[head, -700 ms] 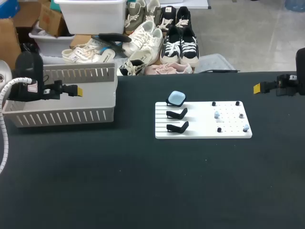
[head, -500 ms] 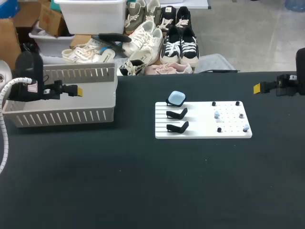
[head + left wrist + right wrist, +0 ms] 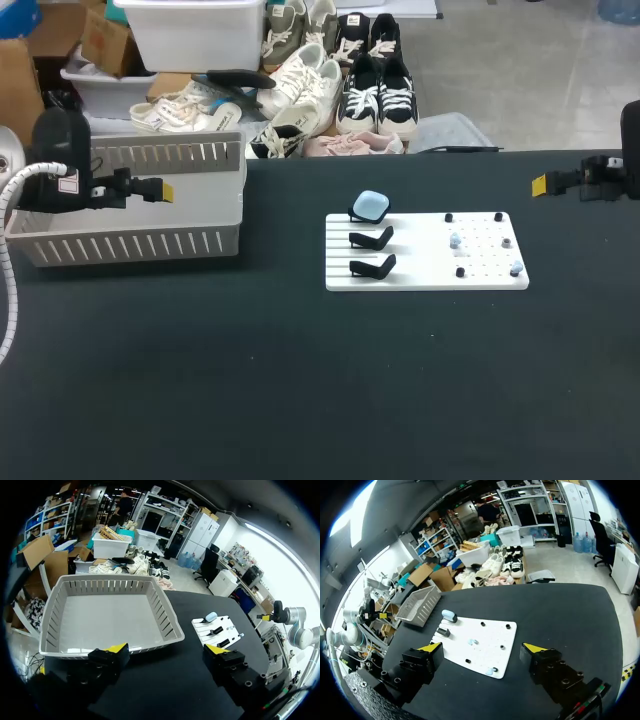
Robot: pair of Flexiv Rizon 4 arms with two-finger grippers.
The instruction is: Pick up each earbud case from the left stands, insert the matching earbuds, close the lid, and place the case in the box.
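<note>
Nothing has moved since a moment ago. The left fingers [image 3: 118,649] and right fingers [image 3: 431,647] both gape wide, holding nothing. The pale blue rounded plastic earbud case [image 3: 371,206] sits on the farthest black stand of the white pegboard [image 3: 420,278], well ahead of both. The right fingers look nearer, with the case in line with one tip rather than the gap.

Black table [image 3: 300,380]: grey box [image 3: 130,246], white board [image 3: 425,277]

Light-blue earbud case [image 3: 372,206], lid shut, sits on the rearmost of three black stands [image 3: 372,237]. Small earbuds [image 3: 455,241] occupy the white board's [image 3: 420,280] right half. Grey slatted box [image 3: 130,243] lies well apart.
</note>
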